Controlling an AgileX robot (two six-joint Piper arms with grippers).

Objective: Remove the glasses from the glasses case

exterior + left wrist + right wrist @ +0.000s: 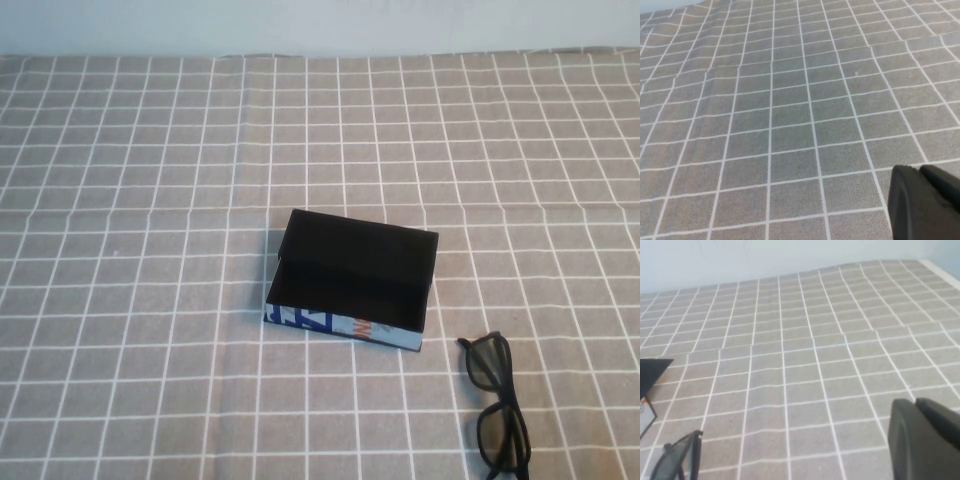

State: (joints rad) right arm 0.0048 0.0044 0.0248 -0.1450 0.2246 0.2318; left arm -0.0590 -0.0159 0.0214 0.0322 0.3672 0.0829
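Observation:
The glasses case (352,262) stands open in the middle of the table, its flap lid leaning back and its black inside showing nothing. Its front side (340,325) is printed blue, white and orange. The glasses (489,363) lie on the cloth to the right of the case, near the front edge, arms folded in. The right wrist view shows the glasses (676,459) and a corner of the case (651,372). My left gripper (919,169) is shut and empty over bare cloth. My right gripper (914,402) is shut and empty, away from the glasses. Neither arm shows in the high view.
A grey tablecloth with a white grid (150,200) covers the whole table. A pale wall (300,25) runs along the back edge. The table's right edge (940,271) shows in the right wrist view.

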